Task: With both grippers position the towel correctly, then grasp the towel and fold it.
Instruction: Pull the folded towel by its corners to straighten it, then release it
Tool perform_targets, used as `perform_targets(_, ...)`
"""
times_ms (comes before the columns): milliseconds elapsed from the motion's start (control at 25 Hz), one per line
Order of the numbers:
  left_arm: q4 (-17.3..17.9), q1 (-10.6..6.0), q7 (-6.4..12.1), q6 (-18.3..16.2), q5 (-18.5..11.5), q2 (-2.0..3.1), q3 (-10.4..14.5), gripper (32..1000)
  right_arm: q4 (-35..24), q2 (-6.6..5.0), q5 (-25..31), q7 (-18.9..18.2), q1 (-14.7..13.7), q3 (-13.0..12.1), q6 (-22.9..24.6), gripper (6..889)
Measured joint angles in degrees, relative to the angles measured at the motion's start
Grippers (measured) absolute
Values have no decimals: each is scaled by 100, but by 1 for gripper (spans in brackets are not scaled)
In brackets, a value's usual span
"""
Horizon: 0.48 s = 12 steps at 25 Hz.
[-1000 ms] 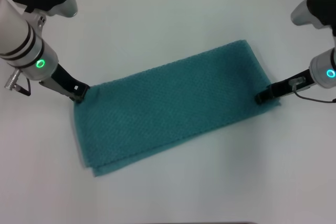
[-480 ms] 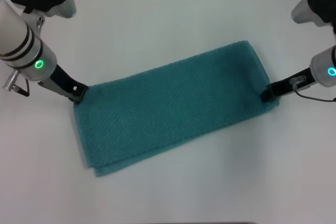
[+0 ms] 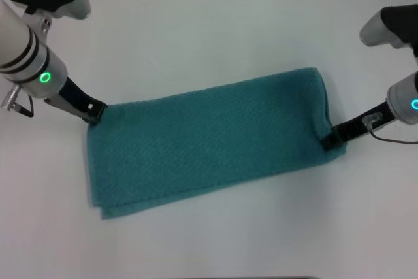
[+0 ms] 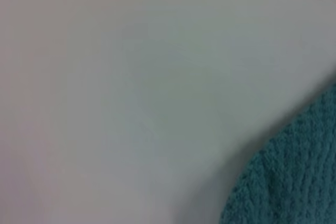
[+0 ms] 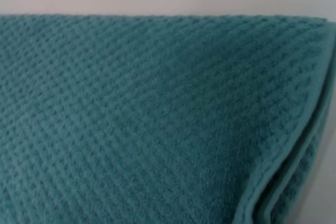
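Note:
The teal-green towel [image 3: 209,138] lies folded in layers on the white table, running nearly level from left to right. My left gripper [image 3: 95,113] is shut on the towel's far left corner. My right gripper [image 3: 330,140] is shut on its near right corner, where the cloth bunches a little. In the left wrist view only a corner of the towel [image 4: 294,177] shows against the table. The towel [image 5: 147,119] fills the right wrist view, its layered edges along one side. Neither wrist view shows any fingers.
The white table [image 3: 209,31] stretches bare around the towel. A tiled wall edge runs along the very back. Nothing else stands on the surface.
The towel has turned from a diagonal lie toward level. My right gripper pulled its corner nearer to me, and my left gripper drew its corner slightly left.

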Motion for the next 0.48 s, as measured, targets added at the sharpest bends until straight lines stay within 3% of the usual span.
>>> perform_targets(480, 139, -122, 16, -62, -9, -8, -8, 83, -278, 14, 7, -110, -126, -7, 535, 135)
